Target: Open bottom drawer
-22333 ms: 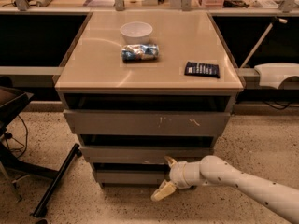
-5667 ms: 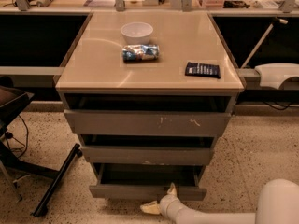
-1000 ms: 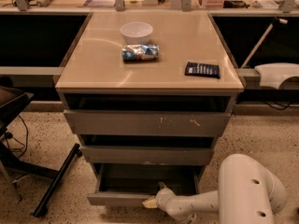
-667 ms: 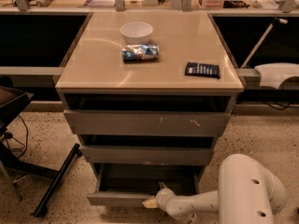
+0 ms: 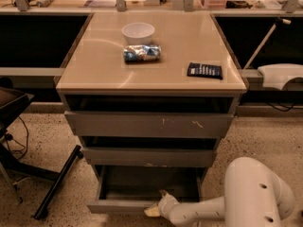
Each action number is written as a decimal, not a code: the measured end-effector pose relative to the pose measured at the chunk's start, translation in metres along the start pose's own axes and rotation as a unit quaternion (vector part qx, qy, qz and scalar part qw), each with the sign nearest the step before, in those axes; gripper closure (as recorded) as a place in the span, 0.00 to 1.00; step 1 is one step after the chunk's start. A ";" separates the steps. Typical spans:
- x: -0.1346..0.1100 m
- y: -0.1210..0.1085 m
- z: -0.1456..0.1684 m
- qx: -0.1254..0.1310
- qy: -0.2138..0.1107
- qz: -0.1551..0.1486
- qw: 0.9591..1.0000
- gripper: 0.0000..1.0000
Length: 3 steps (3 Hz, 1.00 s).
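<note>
The bottom drawer (image 5: pixel 118 205) of the grey cabinet is pulled out, its shallow tray showing empty inside. My gripper (image 5: pixel 156 206) is low at the front panel of that drawer, right of its middle, one pale finger above the panel's top edge and one below in front. The white arm (image 5: pixel 246 197) reaches in from the lower right. Above it sit the middle drawer (image 5: pixel 149 156) and the top drawer (image 5: pixel 149 124) with white scratch marks, both pushed in.
On the beige cabinet top (image 5: pixel 94 70) stand a white bowl (image 5: pixel 138 32), a crumpled blue snack bag (image 5: pixel 142 53) and a dark flat packet (image 5: pixel 204 70). A black chair base (image 5: pixel 28 169) lies on the speckled floor at left. A white object (image 5: pixel 280 74) juts in at right.
Since 22 s ago the bottom drawer has come out from shut to well open. Over the last second the drawer and gripper have moved a little further out.
</note>
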<state>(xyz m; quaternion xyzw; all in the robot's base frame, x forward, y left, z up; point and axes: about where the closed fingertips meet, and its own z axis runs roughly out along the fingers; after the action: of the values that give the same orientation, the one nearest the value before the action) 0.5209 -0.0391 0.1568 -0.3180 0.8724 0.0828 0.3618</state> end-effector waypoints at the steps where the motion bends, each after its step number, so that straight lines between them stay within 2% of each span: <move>1: -0.002 0.000 -0.003 0.000 0.000 0.000 1.000 1.00; 3: 0.003 0.006 -0.014 0.001 -0.002 0.000 1.000 1.00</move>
<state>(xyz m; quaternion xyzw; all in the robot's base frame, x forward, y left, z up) 0.5075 -0.0408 0.1647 -0.3172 0.8720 0.0830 0.3634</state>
